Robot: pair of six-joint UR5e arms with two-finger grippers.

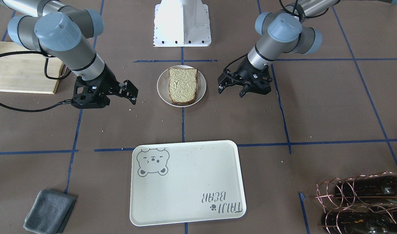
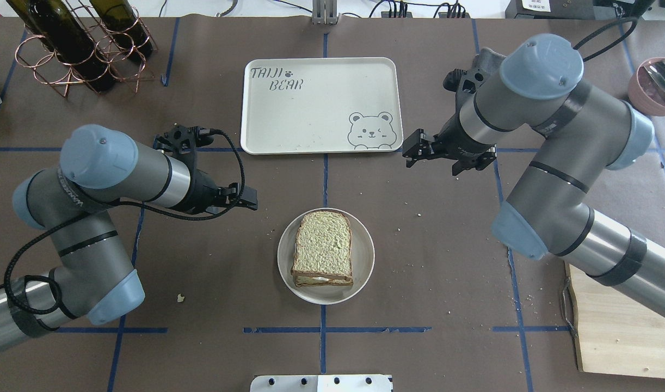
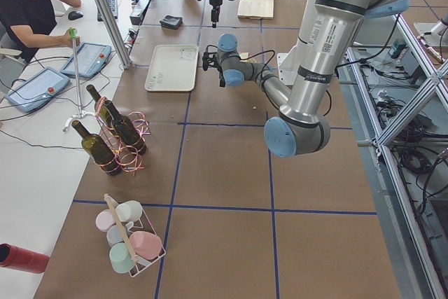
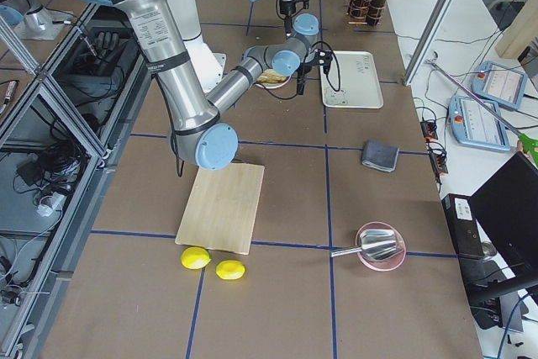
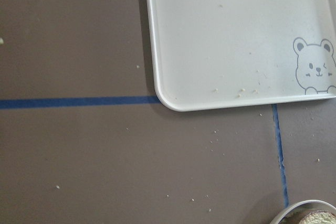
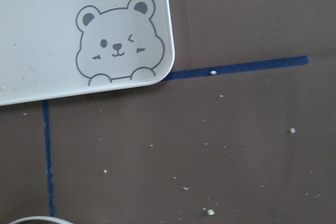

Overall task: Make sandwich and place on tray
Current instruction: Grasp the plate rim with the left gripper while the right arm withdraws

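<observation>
The sandwich [image 2: 322, 247] sits stacked on a round white plate [image 2: 366, 267] at mid-tabletop [image 2: 430, 261], apart from the tray [image 2: 311, 103], flanked by the empty left gripper [image 1: 231, 89], fingers parted, and the right gripper [image 1: 131, 92], which is wide open.

A round white plate [image 2: 366, 260] sits at the middle of the brown-covered table [image 1: 315, 113], over a blue tape line [image 1: 182, 126], with crumbs scattered around it. A pale wooden cutting board [image 4: 223, 206] lies toward one end, two yellow lemons [image 4: 195, 257] just beside its edge and a pink bowl [image 4: 380, 246] holding a metal scoop [image 4: 363, 249] nearby. A folded grey cloth [image 1: 49, 211] lies flat. A copper wire rack [image 2: 66, 83] holds dark green wine bottles [image 2: 66, 38].
</observation>
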